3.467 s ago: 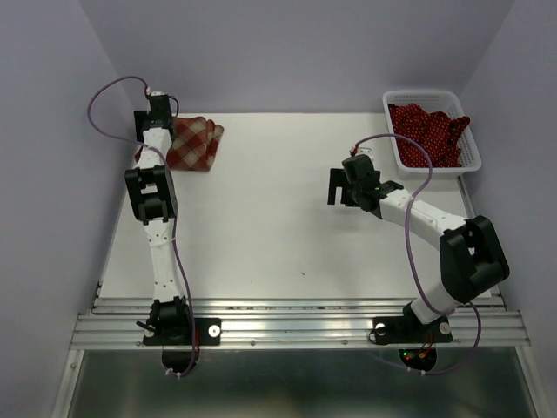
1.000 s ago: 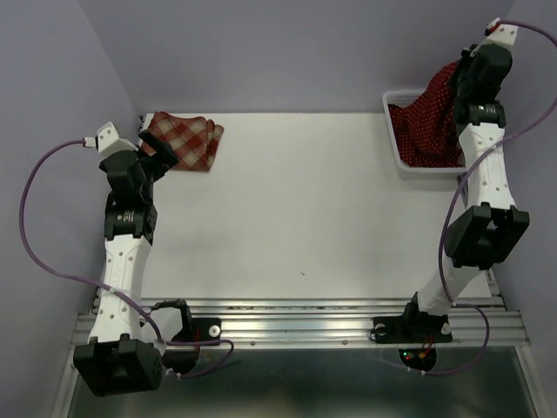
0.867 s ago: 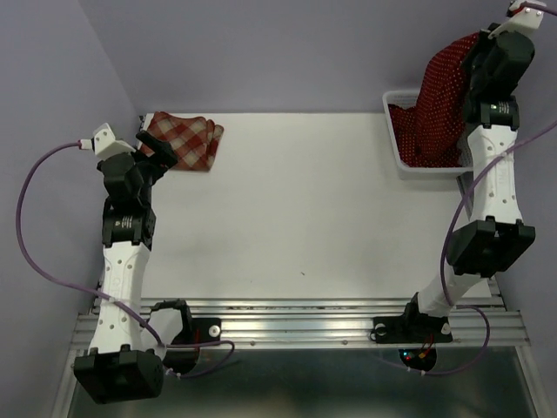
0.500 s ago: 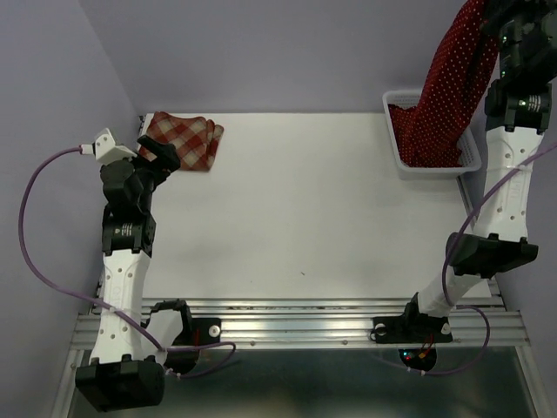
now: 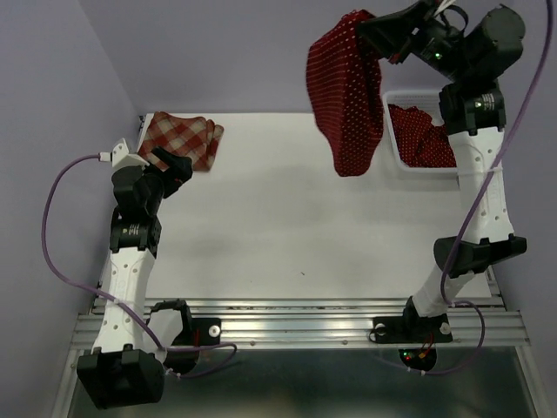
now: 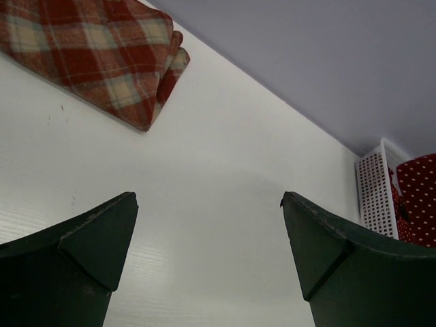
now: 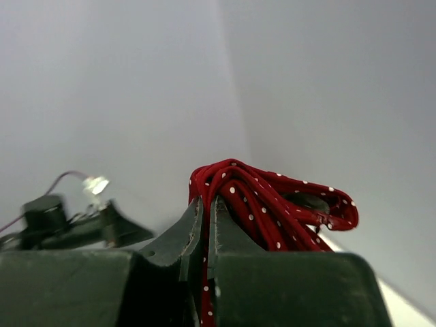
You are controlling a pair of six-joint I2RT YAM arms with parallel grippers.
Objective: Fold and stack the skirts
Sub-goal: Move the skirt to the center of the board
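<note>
The raised right gripper (image 5: 369,26) pinches a dotted skirt (image 5: 348,96) hanging left of the basket (image 5: 422,171). The left gripper (image 6: 208,204), arm bent, is spread wide.

- Right end effector (image 5: 370,24): tips buried in cloth of dotted skirt (image 5: 348,96) in top view, not visible.
- Right wrist view: only a bunched fold shows, pinched btwn the fingers (image 7: 170,238); rest is out of frame.
- Same view, low left: dark blurred shape (image 7: 65,221) w/ thin cable; can't tell what.
- Second dotted skirt (image 5: 426,144) in basket (image 5: 422,93): partly behind right arm; left wrist view crops both at right edge.
- Plaid skirt (image 5: 187,138): near-left corner behind left end effector (image 5: 178,165); left wrist view crops it top & left.
- Left fingers (image 6: 82,252): cut by bottom edge.
</note>
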